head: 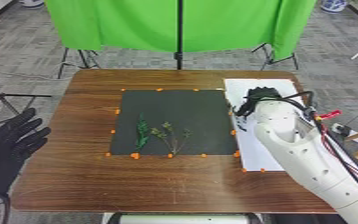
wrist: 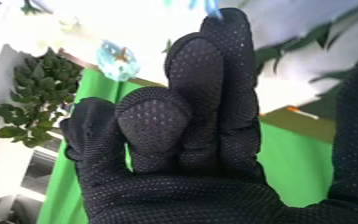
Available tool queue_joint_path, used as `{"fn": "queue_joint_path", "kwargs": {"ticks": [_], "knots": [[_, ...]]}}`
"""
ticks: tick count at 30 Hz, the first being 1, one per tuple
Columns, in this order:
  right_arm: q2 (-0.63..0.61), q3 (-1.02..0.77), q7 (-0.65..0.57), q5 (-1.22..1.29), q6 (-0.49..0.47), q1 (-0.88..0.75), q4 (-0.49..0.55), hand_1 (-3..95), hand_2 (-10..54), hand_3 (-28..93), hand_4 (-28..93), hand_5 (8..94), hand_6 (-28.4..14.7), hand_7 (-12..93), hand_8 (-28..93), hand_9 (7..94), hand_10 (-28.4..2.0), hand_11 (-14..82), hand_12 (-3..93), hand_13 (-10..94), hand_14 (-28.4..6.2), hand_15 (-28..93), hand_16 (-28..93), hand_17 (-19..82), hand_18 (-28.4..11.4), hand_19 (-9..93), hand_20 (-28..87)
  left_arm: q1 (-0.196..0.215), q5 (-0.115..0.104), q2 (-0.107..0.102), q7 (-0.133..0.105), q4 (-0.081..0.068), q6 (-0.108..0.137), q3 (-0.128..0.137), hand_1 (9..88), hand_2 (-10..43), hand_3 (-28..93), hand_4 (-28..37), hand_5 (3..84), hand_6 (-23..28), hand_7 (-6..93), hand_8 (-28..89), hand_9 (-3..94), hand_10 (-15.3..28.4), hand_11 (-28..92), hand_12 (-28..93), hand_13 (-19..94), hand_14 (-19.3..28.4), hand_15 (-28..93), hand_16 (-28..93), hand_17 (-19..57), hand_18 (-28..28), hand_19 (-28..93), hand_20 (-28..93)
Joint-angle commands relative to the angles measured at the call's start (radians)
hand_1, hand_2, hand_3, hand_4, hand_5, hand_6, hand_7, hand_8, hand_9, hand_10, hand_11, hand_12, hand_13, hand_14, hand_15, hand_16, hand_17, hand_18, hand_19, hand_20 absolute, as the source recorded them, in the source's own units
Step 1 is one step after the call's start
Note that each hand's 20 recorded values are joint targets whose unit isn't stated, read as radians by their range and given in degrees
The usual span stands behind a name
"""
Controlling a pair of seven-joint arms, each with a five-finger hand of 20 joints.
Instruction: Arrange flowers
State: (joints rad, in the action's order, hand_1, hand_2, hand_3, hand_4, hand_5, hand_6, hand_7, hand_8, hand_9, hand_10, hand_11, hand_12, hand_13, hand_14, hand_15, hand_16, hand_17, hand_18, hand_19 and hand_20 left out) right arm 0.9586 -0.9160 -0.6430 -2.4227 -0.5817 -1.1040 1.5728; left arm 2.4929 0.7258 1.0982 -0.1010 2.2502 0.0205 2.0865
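On the dark mat (head: 162, 107) lie a leafy green sprig (head: 143, 132) and, beside it, a thin branching stem (head: 173, 139) with small buds. The right hand (head: 261, 94) is over the far part of the white sheet (head: 262, 157), right of the mat. In the right wrist view the right hand (wrist: 198, 115) has its fingers partly curled, with nothing seen held. Around it are a pale blue flower (wrist: 116, 61), a cluster of green leaves (wrist: 42, 95) and dark leaves (wrist: 310, 40). At the table's left edge, the left hand (head: 11, 142) has its fingers spread open.
Orange markers line the mat's border on the brown wooden table (head: 82, 120). A green cloth (head: 131, 22) hangs on a stand beyond the far edge. Tripod legs stand at the left, and cables run along the right arm.
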Motion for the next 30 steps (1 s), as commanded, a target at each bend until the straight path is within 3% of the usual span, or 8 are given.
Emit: {"fn": "queue_joint_path", "kwargs": {"ticks": [1,8,10,14,16,24,26,30], "knots": [[0.043,-0.025,0.042,-0.036,0.003,-0.025,-0.043,22.3,-9.2,65,-28,76.3,0.3,47,-15,84.2,-10.5,48.0,32.6,77,-8.7,76,28,44,-22.4,93,58,0.012,-0.007,-0.004,-0.003,-0.006,0.005,-0.005,24.1,-6.8,69,-28.3,29.4,0.6,22.9,-11,23.9,10.2,21,15,22,13.9,30,1,-9.9,23.1,44,6],[0.056,0.003,0.070,-0.031,0.008,-0.037,-0.038,25.0,-8.6,64,-28,76.8,0.6,47,-16,84.6,-10.1,48.3,32.4,77,-8.7,76,28,44,-22.3,93,58,0.009,-0.004,0.003,0.000,-0.004,0.003,-0.007,24.0,-6.9,70,-28.3,29.4,0.6,22.9,-11,23.9,10.2,21,15,22,13.9,30,1,-9.9,23.1,44,6],[0.058,0.019,0.090,-0.044,-0.008,-0.039,-0.034,25.3,-9.0,69,-28,77.8,0.9,47,-16,85.7,-9.5,48.1,32.1,78,-8.4,76,28,45,-22.2,93,58,0.003,0.004,0.016,0.007,-0.004,-0.003,-0.006,24.0,-6.8,70,-28.3,29.4,0.6,22.9,-11,23.9,10.1,21,15,22,13.9,30,1,-9.9,23.1,44,6],[0.062,0.012,0.158,-0.061,-0.029,-0.057,-0.030,30.7,-9.4,79,-28,79.6,2.1,47,-16,88.0,-8.3,46.9,31.5,79,-7.4,75,28,45,-21.9,93,58,0.002,0.002,0.012,0.007,-0.004,0.001,-0.010,24.1,-6.7,70,-28.3,29.4,0.6,22.8,-11,23.9,10.1,21,15,22,13.9,30,1,-10.0,23.1,44,6],[0.067,0.012,0.153,-0.058,-0.028,-0.058,-0.033,35.5,-9.3,79,-28,80.4,2.0,45,2,89.4,-7.6,46.2,31.6,80,-6.9,74,28,46,-21.7,93,58,0.006,-0.003,0.009,0.003,-0.003,0.007,-0.011,24.2,-6.6,69,-28.3,29.4,0.6,22.8,-11,23.9,10.1,21,15,22,13.9,30,1,-9.9,23.1,44,6],[0.063,0.002,0.143,-0.043,-0.001,-0.065,-0.027,37.0,-6.1,82,-28,82.2,1.8,43,5,91.3,-7.4,45.3,31.6,82,-6.6,74,28,47,-21.6,93,59,0.001,0.004,0.019,0.007,-0.004,0.000,-0.009,24.1,-6.4,69,-28.3,29.4,0.6,22.8,-11,23.9,10.2,20,15,22,13.9,30,1,-9.9,23.1,44,6],[0.058,0.000,0.147,-0.045,0.019,-0.074,-0.026,37.8,-6.6,83,-28,82.9,1.6,43,7,91.9,-7.3,45.3,31.6,83,-6.6,74,29,48,-21.4,93,59,0.007,-0.003,0.010,-0.001,-0.004,0.005,-0.013,24.1,-6.3,69,-28.3,29.4,0.6,22.8,-11,23.9,10.2,21,15,22,13.9,30,1,-9.9,23.1,44,6],[0.058,-0.022,0.137,-0.032,0.078,-0.097,-0.019,34.5,-7.2,90,-22,82.7,1.1,51,16,93.7,-7.1,47.2,29.2,87,-4.8,72,28,52,-21.1,93,61,0.010,-0.001,0.014,-0.003,-0.003,0.009,-0.012,24.0,-6.3,69,-28.2,29.4,0.6,22.8,-11,23.8,10.2,21,15,22,13.9,30,1,-10.0,23.2,44,6]]}}
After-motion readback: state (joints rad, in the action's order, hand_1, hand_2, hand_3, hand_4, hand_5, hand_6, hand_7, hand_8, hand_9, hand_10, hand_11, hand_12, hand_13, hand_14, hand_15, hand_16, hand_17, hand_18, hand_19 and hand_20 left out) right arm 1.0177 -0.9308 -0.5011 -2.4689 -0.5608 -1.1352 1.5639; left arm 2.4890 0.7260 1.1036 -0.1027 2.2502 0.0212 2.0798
